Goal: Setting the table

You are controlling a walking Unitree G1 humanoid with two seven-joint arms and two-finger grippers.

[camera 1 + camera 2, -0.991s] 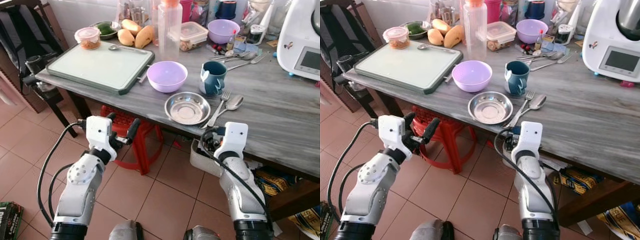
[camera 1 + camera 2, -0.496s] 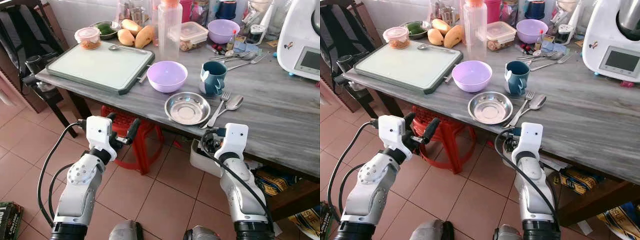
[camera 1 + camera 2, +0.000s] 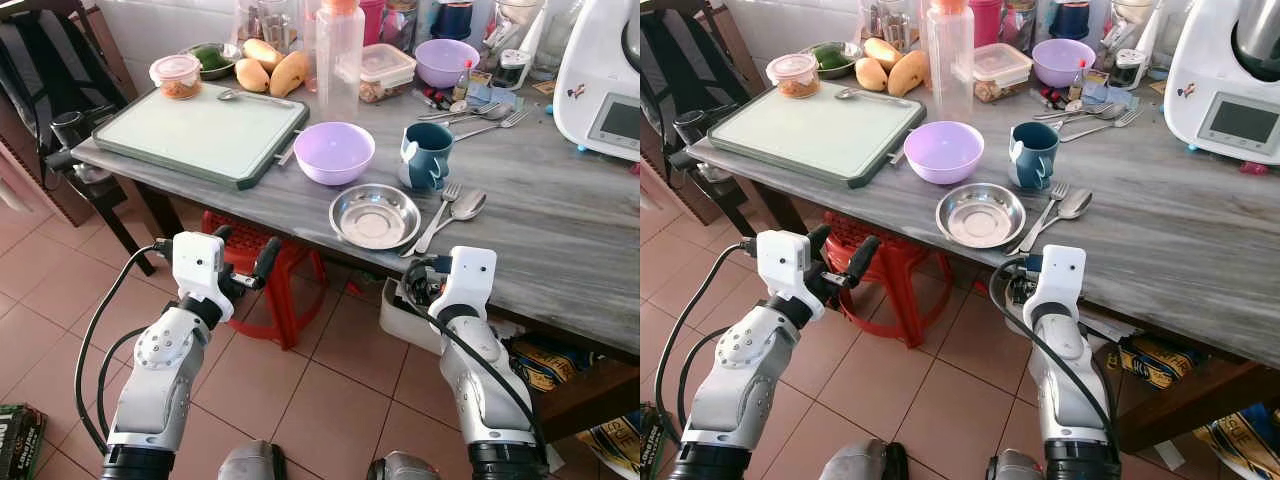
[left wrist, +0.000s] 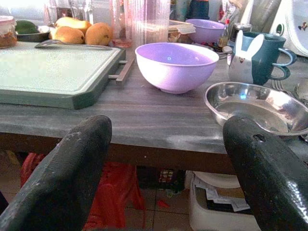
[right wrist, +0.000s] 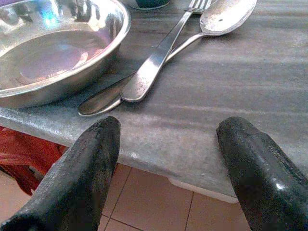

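1. Nearest, left gripper (image 3: 243, 262) held above and just in front of the table's near edge, fingers spread wide, nothing between them; same spot as half a second ago.
2. Right gripper (image 5: 166, 168) just under the table (image 3: 560, 250) edge, fingers parted and empty; wrist at the same height as a second back.
3. Just past that edge: steel dish (image 3: 375, 215), with fork (image 3: 436, 219) and spoon (image 3: 459, 212) lying crossed right beside it. Unmoved.
4. Further in: lilac bowl (image 3: 334, 152), then teal mug (image 3: 427, 155) beside it.
5. Left side: green cutting board (image 3: 205, 132), a second spoon resting on its far end.
6. At the back: mangoes (image 3: 269, 68), clear bottle (image 3: 339, 60), second purple bowl (image 3: 446, 61). No change there.
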